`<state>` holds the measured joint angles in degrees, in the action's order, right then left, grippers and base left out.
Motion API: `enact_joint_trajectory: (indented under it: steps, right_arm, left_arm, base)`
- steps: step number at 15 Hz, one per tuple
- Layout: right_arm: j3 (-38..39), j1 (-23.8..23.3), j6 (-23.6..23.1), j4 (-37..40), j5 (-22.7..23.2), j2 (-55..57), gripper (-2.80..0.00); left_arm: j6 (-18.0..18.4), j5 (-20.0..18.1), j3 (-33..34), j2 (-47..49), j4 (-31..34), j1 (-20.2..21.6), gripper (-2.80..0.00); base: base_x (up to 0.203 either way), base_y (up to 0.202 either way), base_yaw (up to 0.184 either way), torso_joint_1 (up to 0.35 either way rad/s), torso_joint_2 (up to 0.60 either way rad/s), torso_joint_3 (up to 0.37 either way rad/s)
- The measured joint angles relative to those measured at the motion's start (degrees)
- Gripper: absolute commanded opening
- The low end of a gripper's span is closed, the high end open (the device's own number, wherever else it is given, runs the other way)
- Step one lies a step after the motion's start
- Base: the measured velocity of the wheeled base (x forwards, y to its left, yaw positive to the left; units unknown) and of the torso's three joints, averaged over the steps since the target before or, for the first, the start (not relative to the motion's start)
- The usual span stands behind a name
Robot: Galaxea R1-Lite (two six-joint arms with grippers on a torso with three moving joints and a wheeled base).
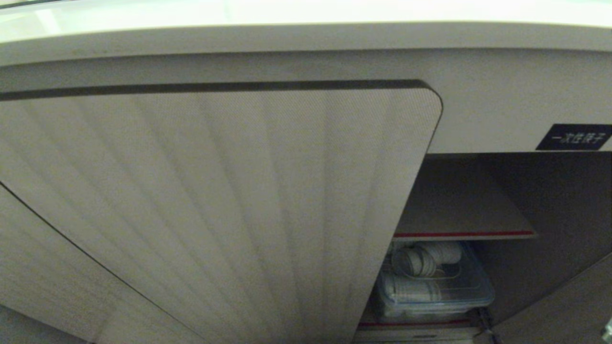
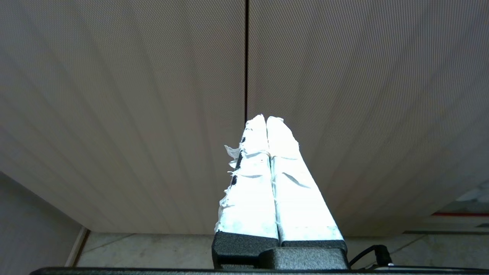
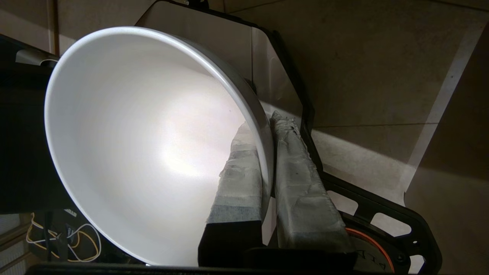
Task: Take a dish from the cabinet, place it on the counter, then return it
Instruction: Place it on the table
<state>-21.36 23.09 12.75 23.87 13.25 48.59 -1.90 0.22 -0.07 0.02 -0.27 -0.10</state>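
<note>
Tiled floor point(image 3: 382, 76) beneath right end effector point(image 3: 267, 126) clamping dish point(image 3: 145, 145)

Glossy smooth white ceramic dish point(image 3: 145, 145) between rough, frayed tape-wrapped fingers point(image 3: 301, 183); beside the matt, finely ribbed wood-grain cabinet point(image 1: 229, 200) door, a clear plastic tub point(image 1: 471, 291) under its red-edged shelf point(image 1: 464, 234)

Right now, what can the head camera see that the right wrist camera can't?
Only the head view shows the cabinet with its door swung open, a red-edged shelf, a clear bin of white things and a black label. Only the right wrist view shows the right tool pinching the white dish by its rim, above the floor. They share nothing I can make out.
</note>
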Motion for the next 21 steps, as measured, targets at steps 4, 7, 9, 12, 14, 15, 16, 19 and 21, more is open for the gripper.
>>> enact_joint_trajectory:
  steps: [4,7,9,12,14,15,16,19,21]
  right_arm:
    - [-0.11,0.12,-0.24,0.11,0.22,-0.02,-2.80]
    - [-0.22,0.17,-0.79,0.11,0.33,-0.02,-2.80]
    - [-0.11,0.20,-0.77,0.02,0.22,0.09,-2.80]
    - [-0.09,0.17,-0.78,0.18,0.26,0.00,-2.80]
    - [-0.09,0.17,-0.79,0.16,0.37,-0.04,-2.80]
    - [-0.09,0.17,-0.85,0.16,0.51,-0.07,-2.80]
    - [-0.09,0.17,-0.85,0.19,1.09,-0.15,-2.80]
    - [-0.17,0.17,-0.85,0.16,1.57,-0.30,-2.80]
    - [-0.28,0.17,-0.83,0.29,1.59,-0.39,-2.80]
  left_arm:
    - [0.01,0.02,0.00,0.00,0.06,0.02,-2.80]
    - [0.01,0.00,-0.02,0.00,0.01,0.02,-2.80]
    - [0.01,0.02,0.02,0.00,0.06,0.07,-2.80]
    - [0.00,-0.01,-0.02,0.00,-0.05,0.02,-2.80]
    - [0.00,0.00,-0.02,0.00,-0.04,0.02,-2.80]
    - [0.00,0.04,-0.01,0.00,-0.02,0.02,-2.80]
    - [0.00,0.00,-0.02,0.00,-0.02,0.02,-2.80]
    - [0.00,0.05,0.00,0.00,0.00,0.00,-2.80]
    - [0.01,0.02,0.00,0.00,-0.02,0.02,-2.80]
  base:
    - [0.000,0.000,0.000,0.003,-0.04,-0.034]
    - [0.000,0.000,0.000,0.049,-0.19,-0.280]
    - [0.000,0.000,0.000,0.109,-0.50,-0.332]
    - [0.000,0.000,0.000,0.105,-0.54,-0.321]
    - [0.000,0.000,0.000,0.154,-0.48,-0.315]
    - [0.000,0.000,0.000,0.157,-0.47,-0.309]
    - [0.000,0.000,0.000,0.165,-0.47,-0.305]
    - [0.000,0.000,0.000,0.172,-0.48,-0.299]
    - [0.000,0.000,0.000,0.192,-0.49,-0.295]
